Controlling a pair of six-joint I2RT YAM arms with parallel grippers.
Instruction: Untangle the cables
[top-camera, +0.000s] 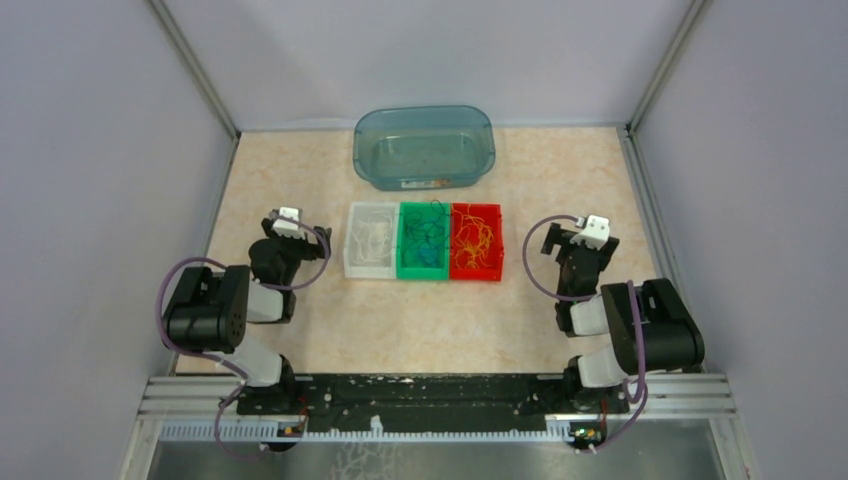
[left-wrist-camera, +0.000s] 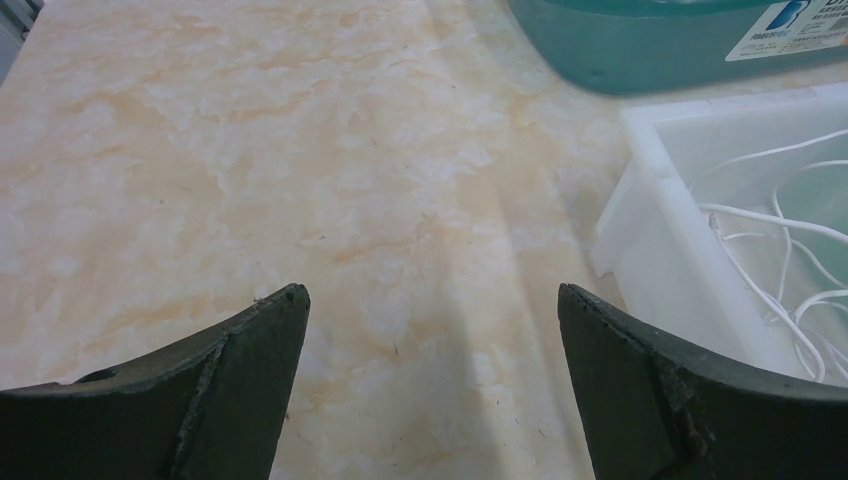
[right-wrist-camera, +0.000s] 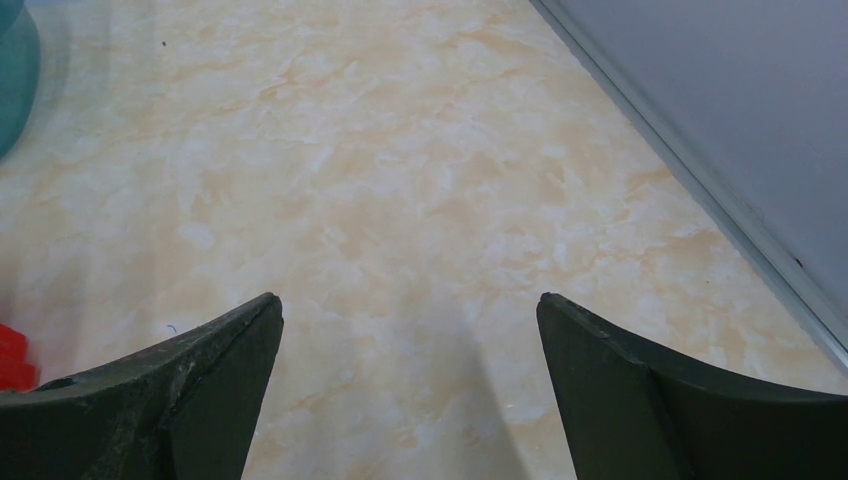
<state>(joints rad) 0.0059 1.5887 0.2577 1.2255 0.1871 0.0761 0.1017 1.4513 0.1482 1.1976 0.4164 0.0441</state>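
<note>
Item: cables, sorted by colour into three small open bins set in a row, walls touching, at the middle of the tabletop (top-camera: 420, 330).
- White cables (top-camera: 368, 238): loose loops lying in the white bin (top-camera: 347, 246), the leftmost of the row. The left wrist view shows several thin white strands crossing one another inside it.
- Dark and blue cables (top-camera: 428, 235): a tangled cluster in the green bin (top-camera: 422, 273), the centre one.
- Yellow-orange cables (top-camera: 474, 240): a tangled heap in the red bin (top-camera: 476, 274), the rightmost.

Nearby: teal translucent tub (top-camera: 424, 180), just behind the row of bins and apart from them, with a label on its near wall. A few specks show on its floor, too small to identify.

Left gripper (left-wrist-camera: 430, 295): jaws spread wide, nothing between them, over bare tabletop to the left of the white bin, not touching it.

Right gripper (right-wrist-camera: 408, 300): jaws spread wide, nothing between them, over bare tabletop to the right of the red bin, whose corner shows at the left edge of its wrist view.

Surround: beige marbled tabletop enclosed by grey walls (top-camera: 90, 150), with both arm bases on a black rail (top-camera: 430, 390) at the near edge.
</note>
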